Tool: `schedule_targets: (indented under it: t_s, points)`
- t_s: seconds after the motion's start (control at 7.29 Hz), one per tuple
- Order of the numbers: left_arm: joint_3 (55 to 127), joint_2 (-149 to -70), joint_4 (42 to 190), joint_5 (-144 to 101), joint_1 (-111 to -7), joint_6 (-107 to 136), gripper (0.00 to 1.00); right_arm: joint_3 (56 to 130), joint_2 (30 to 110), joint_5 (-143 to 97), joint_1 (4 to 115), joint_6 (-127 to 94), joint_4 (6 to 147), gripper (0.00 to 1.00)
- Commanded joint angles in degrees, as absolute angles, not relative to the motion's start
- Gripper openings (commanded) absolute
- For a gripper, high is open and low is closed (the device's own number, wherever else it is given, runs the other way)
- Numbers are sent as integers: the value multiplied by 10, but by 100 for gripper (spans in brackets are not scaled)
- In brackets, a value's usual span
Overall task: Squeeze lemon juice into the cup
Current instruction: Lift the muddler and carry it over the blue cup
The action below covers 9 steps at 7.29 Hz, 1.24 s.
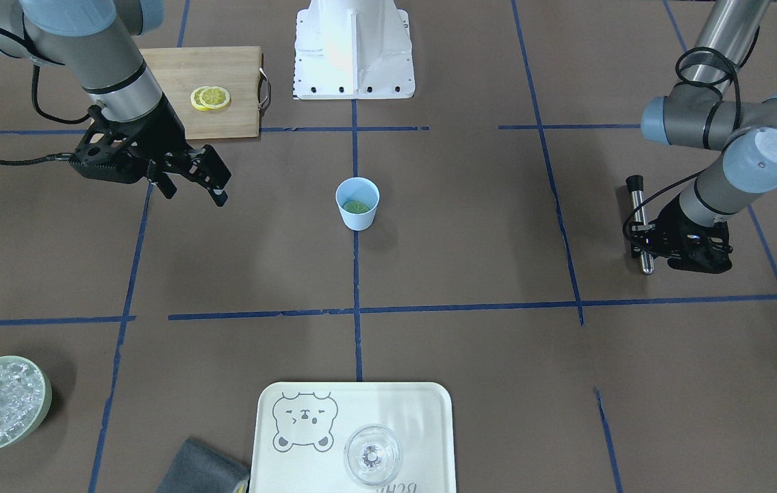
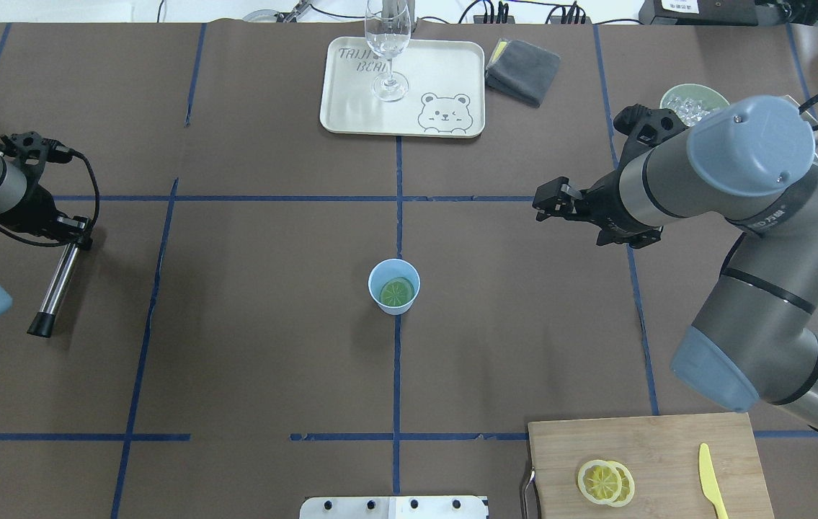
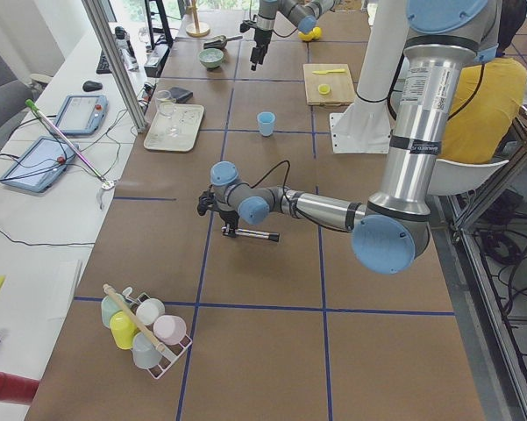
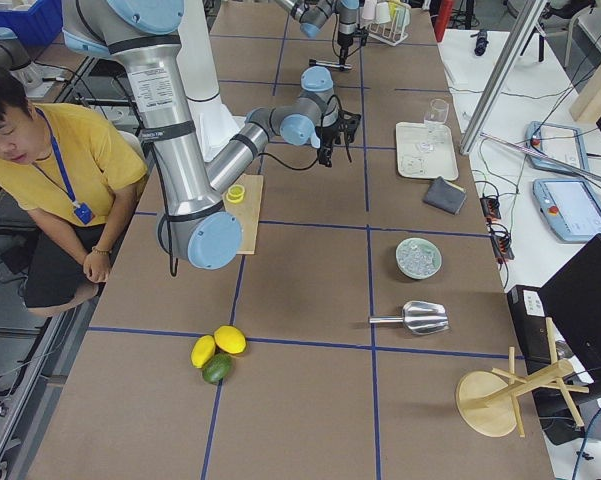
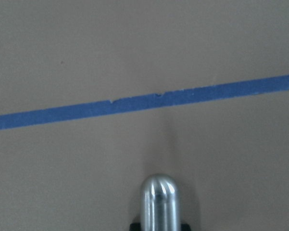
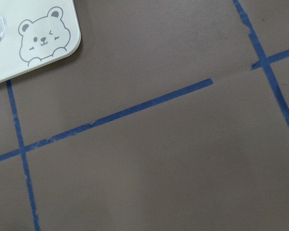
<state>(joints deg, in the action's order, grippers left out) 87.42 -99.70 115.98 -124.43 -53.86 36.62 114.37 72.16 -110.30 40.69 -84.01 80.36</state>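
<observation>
Overhead exterior: lemon lies inside cup.

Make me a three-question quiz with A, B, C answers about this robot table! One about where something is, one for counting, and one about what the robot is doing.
1. Where is the lemon slice that is off the cutting board?
A) in the light-blue cup
B) in the wine glass
C) in the ice bowl

2. How many lemon slices lie on the cutting board?
A) one
B) two
C) five

3. What is the left end effector doing?
A) clamped on a steel rod
B) open and empty
C) holding the yellow knife

Answers:
1 A: the slice lies at the cup's bottom.
2 B: two overlapping slices sit on the board.
3 A: the rod sticks out from its shut fingers.
</observation>
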Motion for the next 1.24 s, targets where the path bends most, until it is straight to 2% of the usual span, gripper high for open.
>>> schedule_targets:
  t_s: [0.0, 0.27, 0.41, 0.69, 0.82, 1.1]
  points:
    - [976, -1001, 1154, -1241, -538, 361, 0, 1150, 722, -1104, 409, -838, 804, 100]
    - [1050, -1082, 1119, -1243, -519, 362, 0, 1170, 752, -1105, 421, -833, 803, 100]
    - [1089, -1116, 1124, -1216, -442, 360, 0, 1174, 764, -1116, 439, -832, 803, 100]
    - [1074, -1254, 1158, -1039, -336, 360, 0, 1171, 794, -1148, 491, -760, 805, 100]
    - [1061, -1258, 1278, -924, -304, 358, 0, 1165, 804, -1168, 517, -728, 805, 100]
    - [965, -1247, 1520, -707, -225, 333, 0, 1130, 806, -1214, 571, -672, 805, 100]
